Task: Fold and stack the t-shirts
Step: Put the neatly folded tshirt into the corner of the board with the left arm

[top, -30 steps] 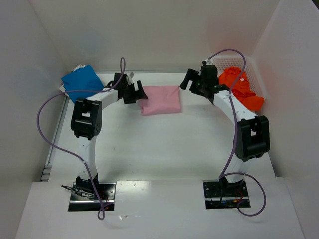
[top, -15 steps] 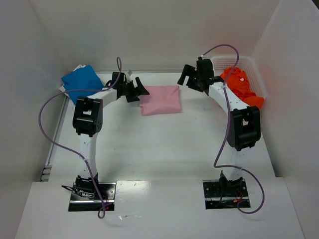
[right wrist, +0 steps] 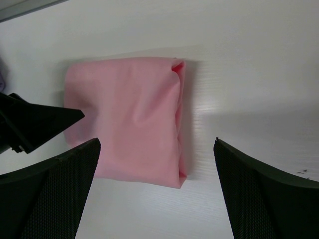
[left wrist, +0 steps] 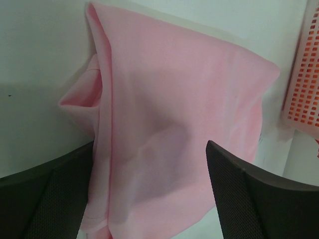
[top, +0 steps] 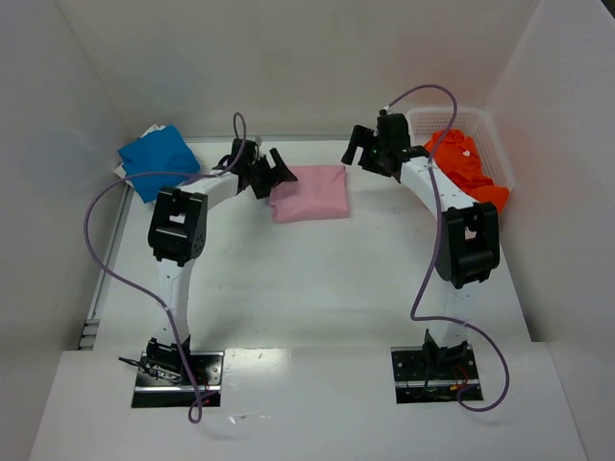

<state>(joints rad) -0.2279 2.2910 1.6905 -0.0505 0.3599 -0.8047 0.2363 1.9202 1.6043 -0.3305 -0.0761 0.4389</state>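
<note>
A folded pink t-shirt (top: 309,192) lies at the back middle of the table; it fills the left wrist view (left wrist: 174,114) and shows in the right wrist view (right wrist: 129,114). My left gripper (top: 275,172) is open at the shirt's left edge, and its jaws (left wrist: 150,145) straddle the cloth and are starting to close on it. My right gripper (top: 362,149) is open and empty, hovering right of the shirt (right wrist: 157,142). A folded blue t-shirt (top: 159,158) lies at the back left. Orange t-shirts (top: 463,170) fill a white basket (top: 497,139).
White walls close in the table at the back and both sides. The basket's mesh wall (left wrist: 304,74) shows just beyond the pink shirt in the left wrist view. The left gripper's finger (right wrist: 40,122) shows in the right wrist view at the shirt's left edge.
My left gripper has moved right onto the pink shirt's left edge. My right gripper shifted slightly left and back a second ago and is still moving slowly.
</note>
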